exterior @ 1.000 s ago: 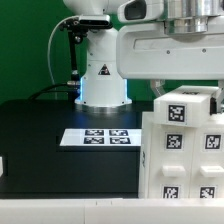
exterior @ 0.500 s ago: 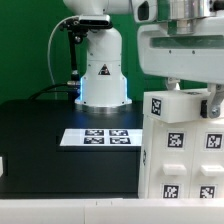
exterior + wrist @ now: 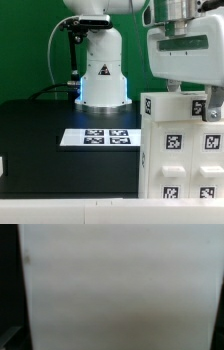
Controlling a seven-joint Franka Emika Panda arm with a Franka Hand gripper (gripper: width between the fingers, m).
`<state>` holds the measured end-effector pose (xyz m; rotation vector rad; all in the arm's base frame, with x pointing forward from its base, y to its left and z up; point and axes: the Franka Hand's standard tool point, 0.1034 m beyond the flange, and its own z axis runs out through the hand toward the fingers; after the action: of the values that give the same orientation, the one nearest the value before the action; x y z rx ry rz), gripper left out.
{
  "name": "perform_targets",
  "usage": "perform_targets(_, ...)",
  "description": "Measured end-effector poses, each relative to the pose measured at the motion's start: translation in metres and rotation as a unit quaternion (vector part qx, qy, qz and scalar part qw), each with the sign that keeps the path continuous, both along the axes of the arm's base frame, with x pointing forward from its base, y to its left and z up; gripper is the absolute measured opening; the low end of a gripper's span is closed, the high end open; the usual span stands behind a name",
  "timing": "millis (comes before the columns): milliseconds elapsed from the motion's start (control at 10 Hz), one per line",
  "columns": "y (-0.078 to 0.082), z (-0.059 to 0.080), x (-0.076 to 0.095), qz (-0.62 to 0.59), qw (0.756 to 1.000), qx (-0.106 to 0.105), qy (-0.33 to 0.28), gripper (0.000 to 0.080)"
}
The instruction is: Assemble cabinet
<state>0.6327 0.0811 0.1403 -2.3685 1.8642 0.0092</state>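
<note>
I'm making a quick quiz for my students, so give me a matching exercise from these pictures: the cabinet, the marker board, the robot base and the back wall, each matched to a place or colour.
Column one:
1. cabinet
2. marker board
3. robot base
4. back wall

Column two:
A. green
B. lying flat on the black table
C. close to the camera, at the exterior view's right
D. standing at the far edge of the table

Pairs: 1-C, 2-B, 3-D, 4-A

green backdrop wall [image 3: 25,50], black table [image 3: 40,125], seemingly evenly lit
</note>
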Motion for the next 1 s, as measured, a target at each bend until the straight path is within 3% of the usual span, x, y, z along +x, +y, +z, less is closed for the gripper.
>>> perform_targets(300, -0.002, 0.028, -0.009, 0.138, 0.990, 0.003, 0.010, 0.0798)
perform_targets(600, -0.004, 0.027, -0.009, 0.261, 0.965, -0.005, -0.005, 0.0796)
perform_targets(700, -0.004, 0.028, -0.008, 0.339, 0.941, -0.009, -0.015, 0.0796)
perform_targets(900, 0.001, 0.033, -0.007, 0.505, 0.862, -0.019, -0.041, 0.0796)
perform_targets(1000, 0.006, 0.034, -0.007, 0.606, 0.793, -0.025, -0.055, 0.0796)
